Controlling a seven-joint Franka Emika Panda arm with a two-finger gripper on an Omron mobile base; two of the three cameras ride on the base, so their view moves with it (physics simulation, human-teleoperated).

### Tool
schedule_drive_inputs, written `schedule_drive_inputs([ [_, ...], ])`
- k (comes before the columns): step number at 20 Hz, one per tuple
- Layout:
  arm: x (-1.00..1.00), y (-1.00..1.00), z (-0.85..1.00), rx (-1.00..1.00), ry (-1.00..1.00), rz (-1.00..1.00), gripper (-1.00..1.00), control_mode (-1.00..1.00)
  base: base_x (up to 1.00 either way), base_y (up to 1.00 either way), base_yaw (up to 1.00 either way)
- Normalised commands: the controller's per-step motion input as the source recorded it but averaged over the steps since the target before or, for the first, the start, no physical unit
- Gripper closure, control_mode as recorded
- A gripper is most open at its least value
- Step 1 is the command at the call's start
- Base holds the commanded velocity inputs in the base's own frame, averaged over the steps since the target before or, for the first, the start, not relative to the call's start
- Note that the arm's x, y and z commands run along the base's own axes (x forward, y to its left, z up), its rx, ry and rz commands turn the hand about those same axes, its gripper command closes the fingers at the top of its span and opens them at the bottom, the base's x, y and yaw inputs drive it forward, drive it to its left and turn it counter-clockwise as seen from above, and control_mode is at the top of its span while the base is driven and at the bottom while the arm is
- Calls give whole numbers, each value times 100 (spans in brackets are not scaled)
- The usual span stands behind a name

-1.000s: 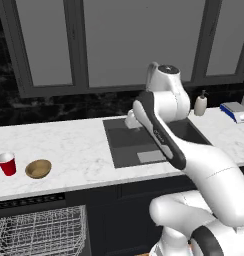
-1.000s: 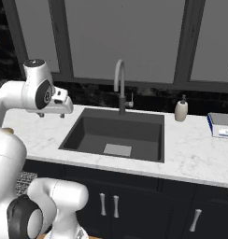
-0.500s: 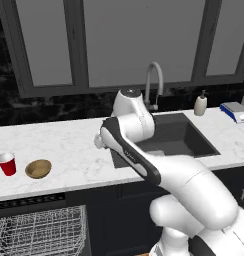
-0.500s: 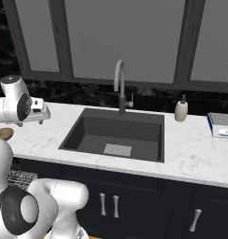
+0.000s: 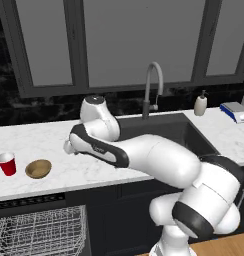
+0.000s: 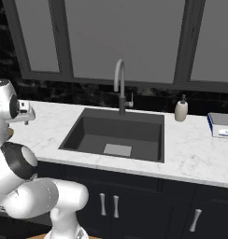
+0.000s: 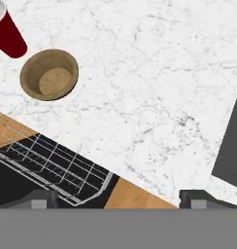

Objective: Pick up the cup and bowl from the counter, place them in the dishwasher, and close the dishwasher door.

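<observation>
The red cup stands at the left end of the white marble counter, with the tan bowl just right of it. My gripper hangs over the counter, right of the bowl and above it. In the hand view the cup and the bowl lie at the upper left. There my gripper is open, its tips far apart with nothing between them. The dishwasher is open below the counter with its white wire rack pulled out. The dishwasher door is hard to make out under the rack.
The dark sink with its curved faucet lies right of the gripper. A white soap dispenser and a blue-and-white box stand further right. Dark cabinet doors run under the counter. Wooden floor shows beside the rack.
The arm has swung left from over the sink to over the counter near the bowl and cup. The jaws have stayed open. Cup and bowl have not moved.
</observation>
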Motion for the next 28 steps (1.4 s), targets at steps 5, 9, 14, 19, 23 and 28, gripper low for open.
schedule_drive_inputs([
  [5, 7, 45, -6, 0, 8, -2, -100, -100, 0, 0, 0],
  [9, 5, 27, -13, 0, 5, -5, -100, -100, 0, 0, 0],
  [14, 10, 32, -31, 0, 0, -6, -100, -100, 0, 0, 0],
  [19, 34, 30, -32, 3, 0, -8, -100, -100, 0, 0, 0],
  [23, 32, 46, -23, 4, 0, -8, -100, -100, 0, 0, 0],
  [28, 8, 41, -17, 2, 0, -5, -100, -100, 0, 0, 0],
])
